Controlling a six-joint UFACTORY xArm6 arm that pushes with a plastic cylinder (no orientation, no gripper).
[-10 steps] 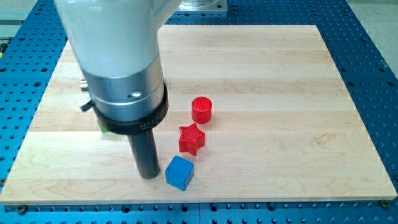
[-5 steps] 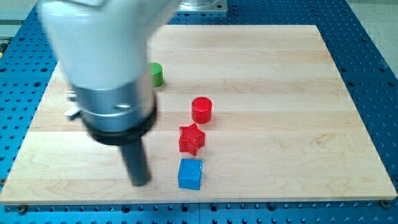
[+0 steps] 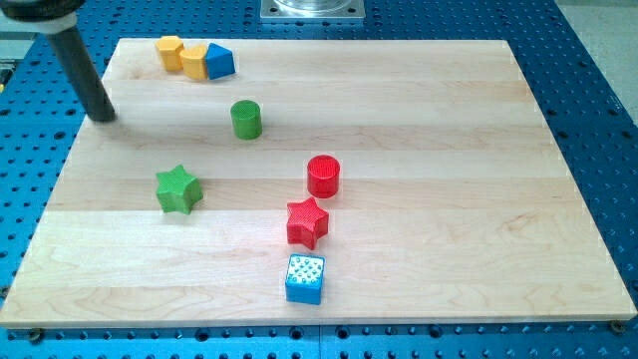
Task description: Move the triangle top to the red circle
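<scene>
tip (image 3: 103, 117) was moving at worktop's (image 3: 419, 189) left edge, bare rod end effector, nothing held | blue triangle (image 3: 220, 62) sat top-left touching yellow blocks (image 3: 182, 55) | red circle (image 3: 323, 176) mid-board, well apart, probably lined up for a push

**Where everything sits on the board**

On the board (image 3: 449, 150), my tip (image 3: 103, 118) is moving at the view's left edge, below-left of a touching row: yellow block (image 3: 170, 50), second yellow block (image 3: 193, 61), blue triangle (image 3: 219, 62). The green cylinder (image 3: 246, 119) sits below them and the green star (image 3: 178, 189) lower left. The red circle (image 3: 323, 176), red star (image 3: 307, 221) and blue cube (image 3: 305, 278) run downward mid-board.
</scene>
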